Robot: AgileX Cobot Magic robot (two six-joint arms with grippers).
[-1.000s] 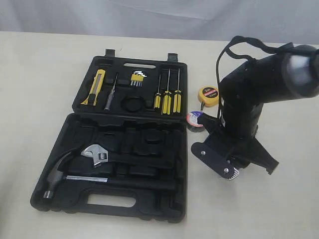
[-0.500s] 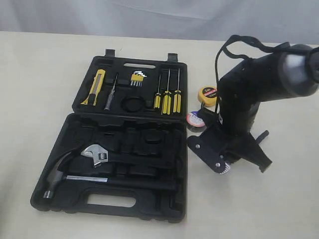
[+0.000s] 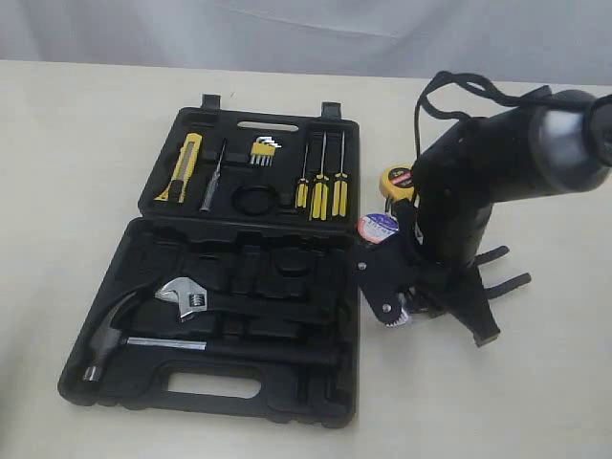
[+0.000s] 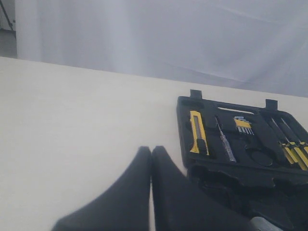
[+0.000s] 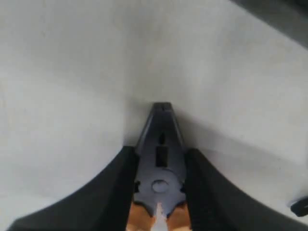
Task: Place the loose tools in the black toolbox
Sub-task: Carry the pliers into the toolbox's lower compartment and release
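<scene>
Scene: the black toolbox (image 3: 306,387) lies open on a pale table (image 3: 76,143), filling the left and centre of the exterior view, with both halves facing up.
Right gripper (image 5: 160,158): clenched on the pliers (image 5: 161,130). In the right wrist view one dark finger presses on each side of the pliers' head.
Pliers: the nose juts forward past the fingers, low over the table. The orange handles run back between the fingers.
Right arm (image 3: 497,163): occupies the right of the exterior view, bent down toward the table just right of the toolbox. The pliers' handles can be made out in this view.
Left gripper (image 4: 151,151): clamped with nothing in it. The two tips meet over bare table, apart from the toolbox.
Utility knife (image 3: 186,167): seated in a recess at the upper left of the toolbox's far half.
Tape measure (image 3: 397,182): on the table right of the far half, partly hidden by the right arm.
Roll of electrical tape (image 3: 378,228): on the table just right of the toolbox, below the tape measure and against the arm's wrist.
Other contents: claw hammer (image 3: 115,330) and adjustable wrench (image 3: 186,296) in the near half; screwdrivers (image 3: 320,191) and hex keys (image 3: 263,151) in the far half.
</scene>
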